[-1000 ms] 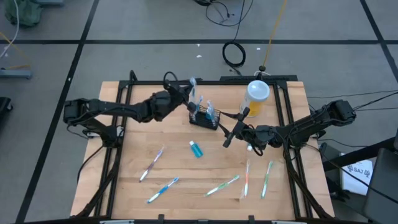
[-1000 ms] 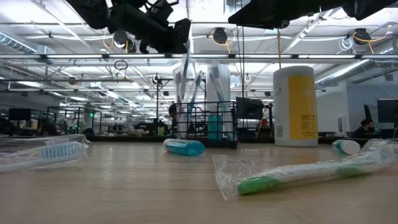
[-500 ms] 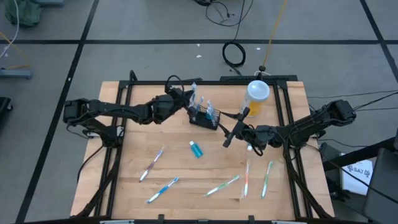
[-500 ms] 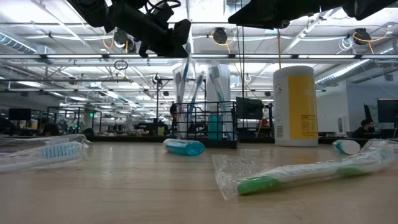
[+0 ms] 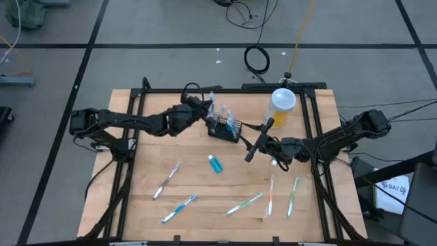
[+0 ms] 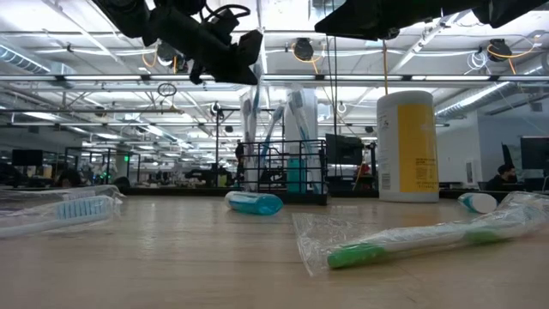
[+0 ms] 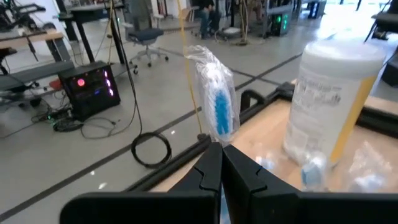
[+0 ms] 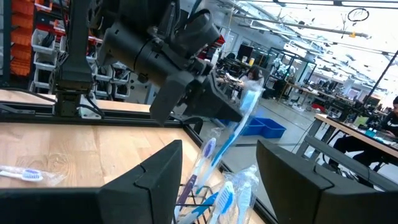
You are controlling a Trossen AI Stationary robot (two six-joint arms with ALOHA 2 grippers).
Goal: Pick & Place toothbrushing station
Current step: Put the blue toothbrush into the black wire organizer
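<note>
Lying loose: five toothbrushes [image 5: 167,180]

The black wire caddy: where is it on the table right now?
In the high view the black wire caddy stands toward the table's far edge, near the middle, left of the yellow bottle, with the left gripper just beside it holding a wrapped toothbrush.

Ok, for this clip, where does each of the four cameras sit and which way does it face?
High: above the table, facing down; both arms, caddy, bottle.
Low: table height, facing the room; caddy, bottle, arms overhead.
Left wrist: past the shut left end effector holding a wrapped toothbrush, toward the bottle.
Right wrist: between its open fingers, toward the left arm.
All four show that toothbrush.
</note>
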